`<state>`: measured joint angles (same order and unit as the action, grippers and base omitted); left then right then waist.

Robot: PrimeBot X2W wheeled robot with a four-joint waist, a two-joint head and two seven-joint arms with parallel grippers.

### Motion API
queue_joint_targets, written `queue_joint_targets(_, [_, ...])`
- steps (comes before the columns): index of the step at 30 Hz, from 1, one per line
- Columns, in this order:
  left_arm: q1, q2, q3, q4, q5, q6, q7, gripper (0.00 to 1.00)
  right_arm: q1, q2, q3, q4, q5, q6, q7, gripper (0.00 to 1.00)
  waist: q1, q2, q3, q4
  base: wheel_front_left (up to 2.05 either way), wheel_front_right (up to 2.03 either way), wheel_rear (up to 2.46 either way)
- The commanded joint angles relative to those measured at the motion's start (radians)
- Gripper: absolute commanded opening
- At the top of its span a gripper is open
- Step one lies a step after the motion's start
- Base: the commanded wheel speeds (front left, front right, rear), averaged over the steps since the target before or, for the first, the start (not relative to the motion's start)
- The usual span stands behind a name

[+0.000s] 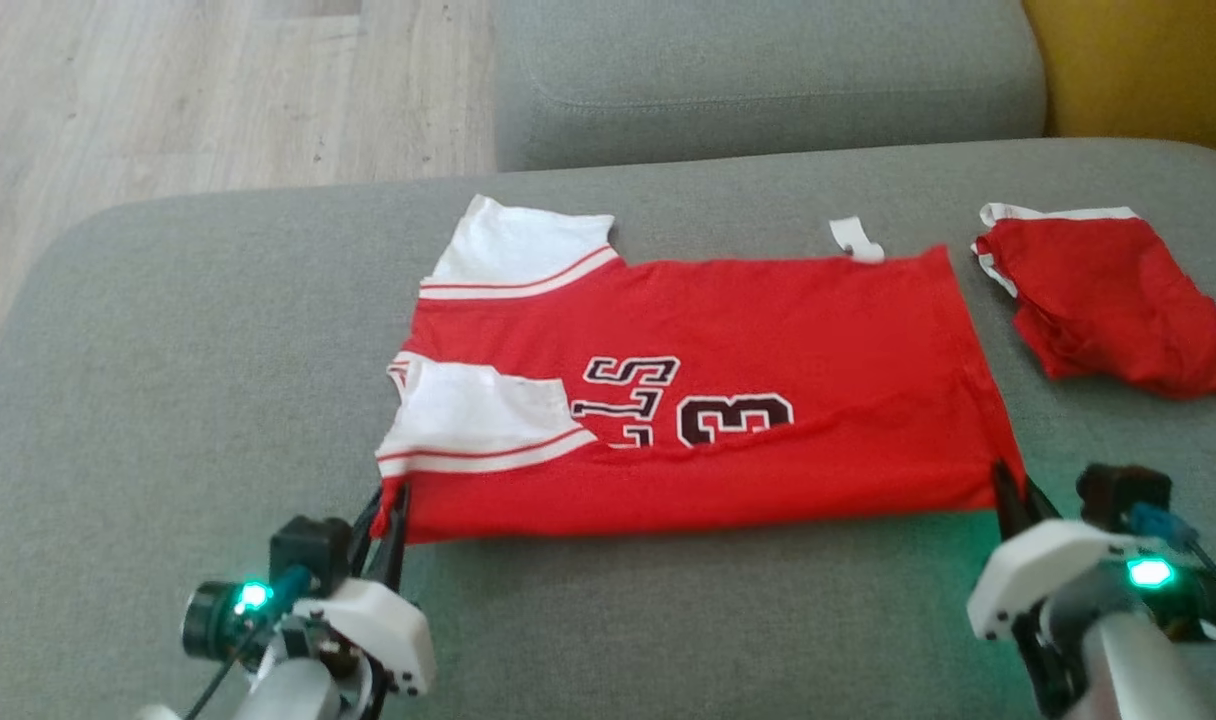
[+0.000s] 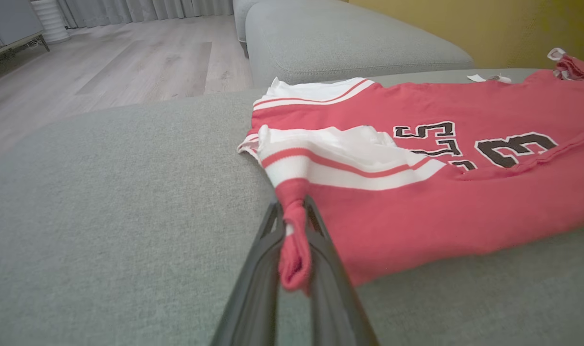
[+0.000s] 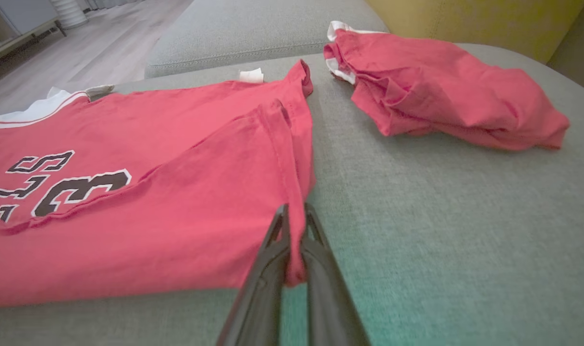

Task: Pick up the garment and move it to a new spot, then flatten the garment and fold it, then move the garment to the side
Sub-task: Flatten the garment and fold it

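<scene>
- jersey [image 1: 728,330]: red with white sleeves, flat across the middle of the grey sofa cushion [image 1: 168,350]. collar end to the robot's left, hem to its right. near long edge looks doubled over, so roughly half-folded.
- left gripper [image 2: 292,206]: fingers closed on the near-left corner, with a bunched red tuck pinched between them just below the white sleeve.
- right gripper [image 3: 294,211]: closed on the near-right hem corner, thin edge of fabric between the fingers.
- second red garment [image 1: 1108,300]: crumpled heap to the jersey's right, apart from it, not touching.
- handling, my read: light, limp knit, no stiffness, not fragile. likely to sag mid-span between two pinches and drag on the cushion weave.
- hold points: these two corners look right. check both layers are in each pinch, else the fold opens on lift. keep the corners pulled apart and taut.
</scene>
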<state>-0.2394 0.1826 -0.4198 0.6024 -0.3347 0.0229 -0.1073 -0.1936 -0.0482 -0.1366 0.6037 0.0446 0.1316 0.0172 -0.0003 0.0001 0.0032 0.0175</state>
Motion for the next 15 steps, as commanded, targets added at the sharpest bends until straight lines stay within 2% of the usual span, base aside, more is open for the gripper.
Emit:
queue_joint_targets(1, [-0.026,0.027,0.032,-0.037,-0.003,0.010,-0.002,0.00,-0.013,-0.002,0.020,-0.052,0.008,-0.001,0.007,0.00,0.0003,-0.0001,-0.002,0.003,0.00,0.00,0.00])
queue_joint_targets(6, [0.011,0.038,0.027,-0.098,-0.010,0.023,0.029,0.00,0.086,-0.002,0.010,-0.208,0.033,-0.001,0.089,0.00,0.0003,-0.0001,0.002,0.008,0.00,0.00,0.00])
queue_joint_targets(10, [0.015,0.041,0.023,-0.112,-0.015,0.025,0.042,0.00,0.122,-0.002,0.011,-0.259,0.059,-0.001,0.116,0.00,0.0003,-0.0001,0.009,0.007,0.00,0.00,0.00])
queue_joint_targets(11, [0.014,0.041,0.022,-0.117,-0.015,0.026,0.042,0.00,0.127,-0.002,0.010,-0.267,0.060,-0.001,0.117,0.59,0.0003,-0.0001,0.012,0.007,0.00,0.00,0.00])
queue_joint_targets(12, [0.013,0.041,0.021,-0.121,-0.016,0.027,0.040,0.45,0.130,-0.002,0.007,-0.272,0.068,-0.001,0.115,1.00,0.0003,-0.0001,0.014,0.007,0.00,0.00,0.00])
queue_joint_targets(13, [0.012,0.042,0.021,-0.123,-0.016,0.028,0.040,0.77,0.132,-0.002,0.005,-0.276,0.080,-0.001,0.113,1.00,0.0003,-0.0001,0.017,0.007,0.00,0.00,0.00])
queue_joint_targets(14, [0.011,0.043,0.021,-0.125,-0.016,0.030,0.039,1.00,0.132,-0.002,0.005,-0.281,0.090,-0.001,0.107,1.00,0.0003,-0.0001,0.020,0.006,0.00,0.00,0.00])
queue_joint_targets(15, [0.010,0.043,0.022,-0.128,-0.017,0.032,0.038,1.00,0.132,-0.002,0.003,-0.286,0.099,-0.001,0.098,1.00,0.0003,-0.0001,0.024,0.005,0.00,0.00,0.00])
